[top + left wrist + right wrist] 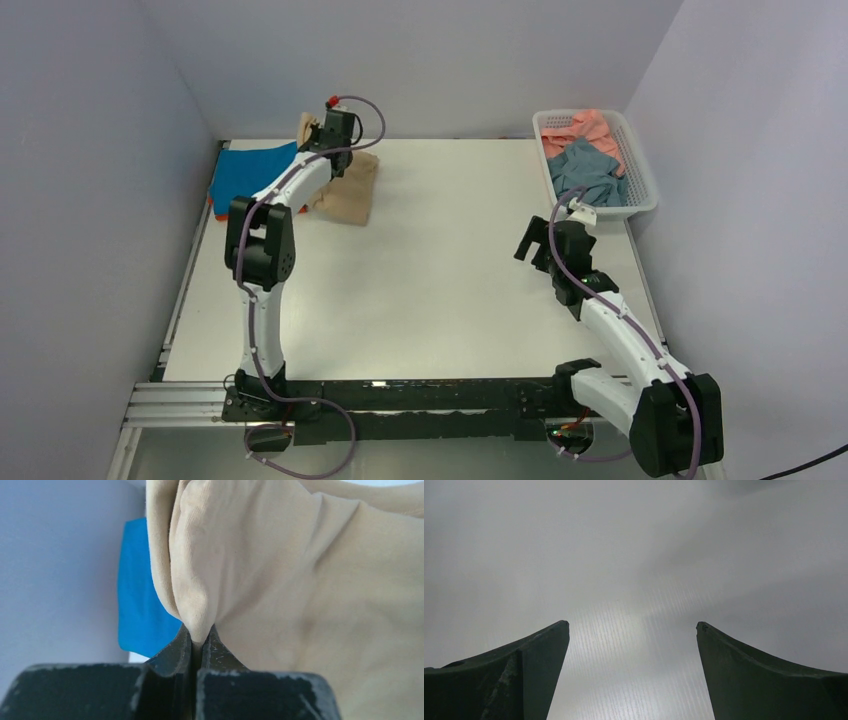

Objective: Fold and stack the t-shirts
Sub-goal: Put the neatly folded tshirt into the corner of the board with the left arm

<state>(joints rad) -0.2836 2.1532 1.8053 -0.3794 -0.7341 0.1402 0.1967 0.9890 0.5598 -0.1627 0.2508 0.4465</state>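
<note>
My left gripper (318, 135) is at the far left of the table, shut on a fold of the tan-beige t-shirt (352, 190). The cloth hangs from the closed tips in the left wrist view (300, 580), with my left gripper (200, 632) pinching it. The bright blue t-shirt (245, 172) lies folded by the left wall, over an orange one whose edge (215, 209) peeks out. The blue also shows in the left wrist view (140, 605). My right gripper (530, 245) is open and empty above bare table (631, 630). A salmon pink t-shirt (590, 125) and a dusty grey-blue t-shirt (590, 172) lie in the basket.
The white lattice basket (645, 185) stands at the far right against the right wall. Grey walls close in the table on the left, back and right. The white tabletop (450, 260) stretches between the two arms.
</note>
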